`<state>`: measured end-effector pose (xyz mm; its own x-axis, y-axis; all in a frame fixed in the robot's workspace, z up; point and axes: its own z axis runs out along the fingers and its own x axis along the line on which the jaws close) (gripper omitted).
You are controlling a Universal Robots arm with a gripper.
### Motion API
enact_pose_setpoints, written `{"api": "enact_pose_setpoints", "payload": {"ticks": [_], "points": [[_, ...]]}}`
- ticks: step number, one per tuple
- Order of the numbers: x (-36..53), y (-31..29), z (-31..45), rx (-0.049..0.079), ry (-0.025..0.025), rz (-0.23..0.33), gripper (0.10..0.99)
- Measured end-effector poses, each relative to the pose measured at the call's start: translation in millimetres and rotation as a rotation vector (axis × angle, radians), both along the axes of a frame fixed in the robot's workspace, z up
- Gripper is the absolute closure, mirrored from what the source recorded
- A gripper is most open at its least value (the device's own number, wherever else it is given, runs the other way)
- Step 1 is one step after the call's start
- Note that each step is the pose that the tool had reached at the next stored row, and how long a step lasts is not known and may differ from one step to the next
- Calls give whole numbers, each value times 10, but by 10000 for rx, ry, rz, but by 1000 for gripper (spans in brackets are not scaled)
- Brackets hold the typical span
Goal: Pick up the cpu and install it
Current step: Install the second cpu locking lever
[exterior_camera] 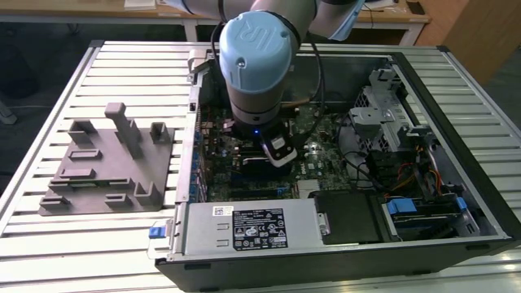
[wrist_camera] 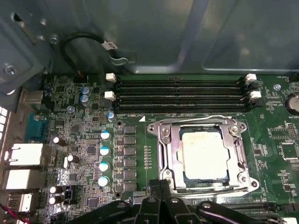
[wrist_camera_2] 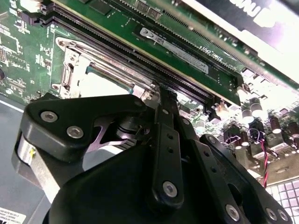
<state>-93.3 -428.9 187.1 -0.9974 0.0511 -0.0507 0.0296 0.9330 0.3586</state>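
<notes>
While the cpu (wrist_camera: 204, 154) sits in its socket beside memory slots (wrist_camera: 180, 95), the claw's (wrist_camera: 161, 186) fingers look pressed together, holding nothing.

Overall light: even, soft indoor light in the exterior view, the slatted worktop (exterior_camera: 456, 79) pale and bright.
Shadows: the inside of the computer case (exterior_camera: 342, 268) is darker, deepest under the arm (exterior_camera: 256, 67) at frame centre.
Glare: a sheen on the arm's blue cap; in the first wrist view the cpu (wrist_camera: 204, 155) top is washed pale and the socket frame (wrist_camera: 164, 154) glints.
Focus: in the second wrist view the gripper (wrist_camera_2: 159, 100) body is soft and dark in the lower frame, the motherboard (wrist_camera_2: 117, 23) behind sharper.
Highlights: the upper right of the second wrist view blows out to white.
</notes>
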Motion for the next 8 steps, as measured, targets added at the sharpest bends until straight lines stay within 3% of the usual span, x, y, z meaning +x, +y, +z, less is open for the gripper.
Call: {"api": "enact_pose_setpoints", "payload": {"ticks": [8], "points": [[0, 0, -6, 0, 0, 0, 980]]}}
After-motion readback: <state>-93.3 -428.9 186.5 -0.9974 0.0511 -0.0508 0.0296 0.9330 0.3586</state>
